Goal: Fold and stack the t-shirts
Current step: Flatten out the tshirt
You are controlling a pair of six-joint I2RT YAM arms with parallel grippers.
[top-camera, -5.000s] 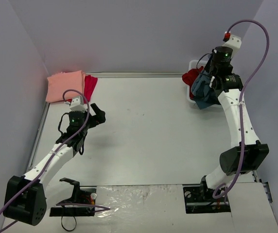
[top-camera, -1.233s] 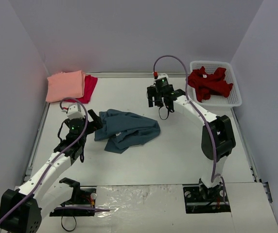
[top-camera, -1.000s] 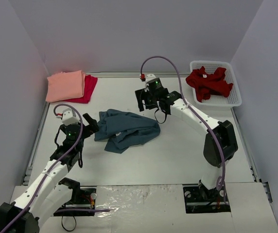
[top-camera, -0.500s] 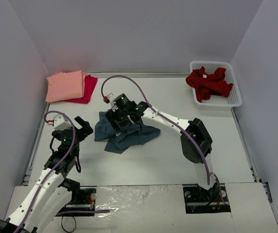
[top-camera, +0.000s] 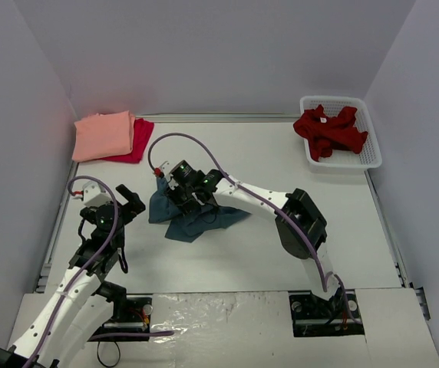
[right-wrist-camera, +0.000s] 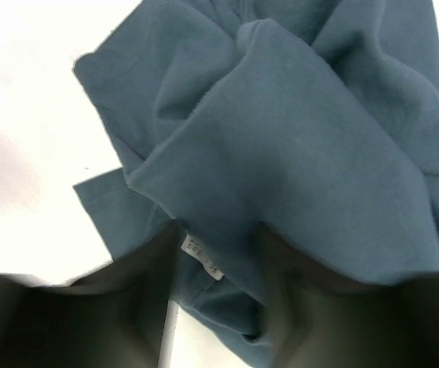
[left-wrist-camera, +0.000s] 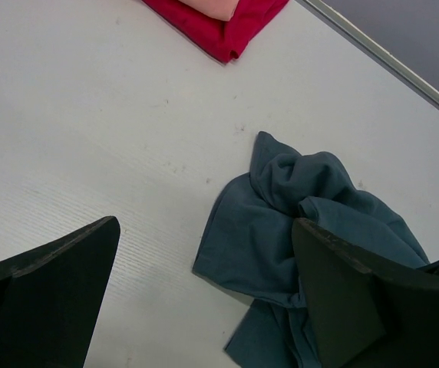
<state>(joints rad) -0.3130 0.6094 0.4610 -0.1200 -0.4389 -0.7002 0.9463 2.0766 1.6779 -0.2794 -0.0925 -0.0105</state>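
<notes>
Slate-blue cloth fills my right wrist view: the slate-blue shirt (top-camera: 196, 215) lies crumpled on the surface (top-camera: 265, 253) just left of centre, its outline lost in folds. My right tool (right-wrist-camera: 216, 253) straddles one fold. It is not yet clamped; the blurred fingers are still closing. One small white tag (right-wrist-camera: 202, 257) sits between them, its print too tiny to read. My left tool (top-camera: 130, 201) hangs at the shirt's 9 o'clock, spread wide and holding nothing. Four shirts in all: a salmon-pink shirt (top-camera: 104, 136) over a mostly covered crimson shirt (top-camera: 139, 138) at 10 o'clock, and a dark red shirt (top-camera: 331, 130) heaped in the basket (top-camera: 369, 157) at 2 o'clock.
</notes>
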